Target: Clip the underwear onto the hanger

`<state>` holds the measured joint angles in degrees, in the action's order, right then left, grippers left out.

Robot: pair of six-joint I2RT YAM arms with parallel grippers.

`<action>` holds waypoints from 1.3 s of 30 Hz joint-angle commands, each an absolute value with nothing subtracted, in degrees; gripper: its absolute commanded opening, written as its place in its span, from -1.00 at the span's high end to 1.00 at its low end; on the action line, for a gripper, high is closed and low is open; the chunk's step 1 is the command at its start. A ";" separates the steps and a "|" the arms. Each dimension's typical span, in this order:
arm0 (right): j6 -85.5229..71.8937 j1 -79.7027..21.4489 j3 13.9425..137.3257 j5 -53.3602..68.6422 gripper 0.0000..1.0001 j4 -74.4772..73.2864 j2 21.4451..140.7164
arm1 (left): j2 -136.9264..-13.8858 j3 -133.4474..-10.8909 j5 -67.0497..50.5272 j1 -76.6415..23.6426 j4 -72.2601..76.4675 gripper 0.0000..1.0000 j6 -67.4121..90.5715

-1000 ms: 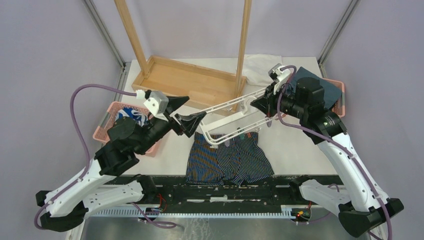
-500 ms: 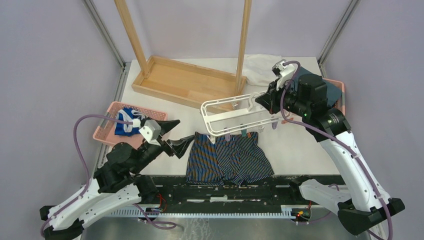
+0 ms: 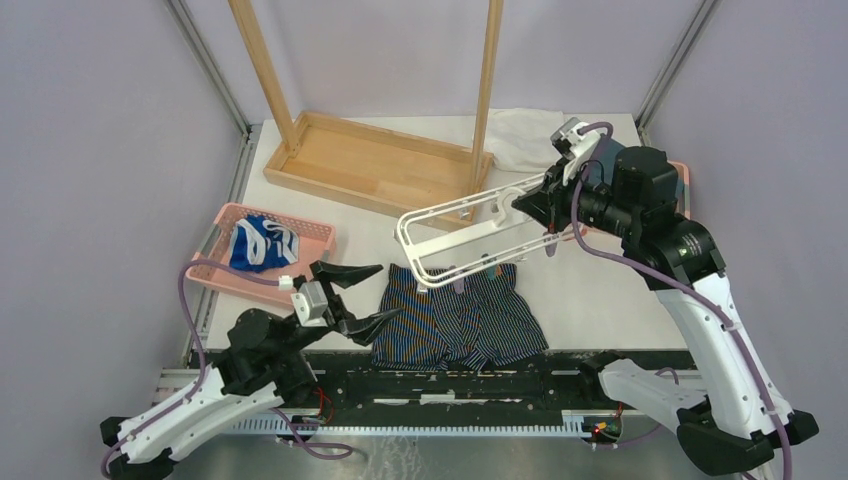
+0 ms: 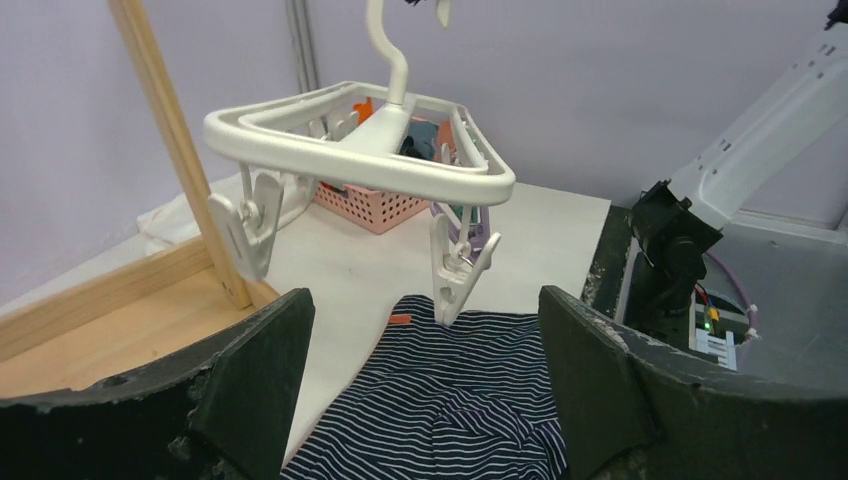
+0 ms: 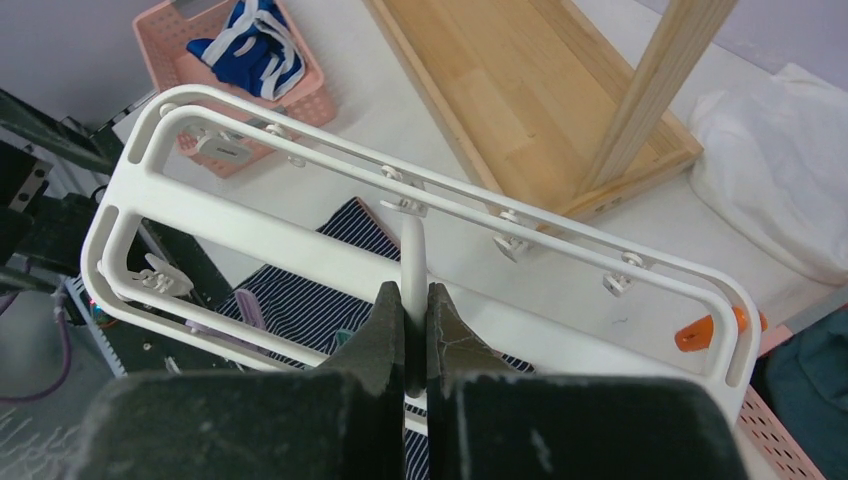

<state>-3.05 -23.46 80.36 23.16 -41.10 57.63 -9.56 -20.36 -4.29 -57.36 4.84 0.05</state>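
**Table** (image 3: pixel 590 290): work surface. A wooden rack (image 3: pixel 370 165) stands at the far side, well apart from the work; it plays no part in this step.

**The hanger** (image 5: pixel 290 250): held off the table, over the centre and sloping down toward the left. The right gripper (image 5: pixel 414 305) has its jaws closed on the stem of the hook (image 4: pixel 390 50). Judgement: gripping there lets the frame hang with every clip dangling free and reachable from below.

**The underwear** (image 3: pixel 460 320): spread flat at the near centre of the table, its far edge under the hanger's near rail. Judgement: laid out this way, the fabric edge is presented directly beneath the clips.

**Pink basket** (image 3: pixel 225 265): at the left, holding a blue-and-white garment (image 3: pixel 258 243); not involved.

**Left gripper** (image 3: pixel 390 290): well above the table, just left of the underwear, jaws wide apart and empty, pointing about level. Judgement: lowered clear of the hanger, leaving it to the right gripper.

**Clip** (image 4: pixel 455 275): one white clip hangs high above the garment's far edge, not touching it. No clip grips cloth; clipping not yet done.
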 commanded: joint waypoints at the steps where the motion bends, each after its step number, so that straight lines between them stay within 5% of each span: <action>1: -1.18 -23.38 83.80 29.92 0.99 -36.23 55.17 | -13.90 -22.91 -10.66 -57.61 10.99 -0.76 -5.67; 15: 2.18 -23.38 86.46 33.58 0.99 -38.45 53.43 | -24.96 -21.65 -18.77 -57.58 26.72 -0.65 -2.63; 39: 1.28 -23.37 85.25 32.39 0.99 -35.42 53.95 | -31.41 -22.67 -27.77 -57.57 32.29 -0.61 2.53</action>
<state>1.41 -23.49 83.00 31.31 -43.35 54.48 -30.17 -21.17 -26.11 -57.36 28.95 0.51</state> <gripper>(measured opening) 0.047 0.804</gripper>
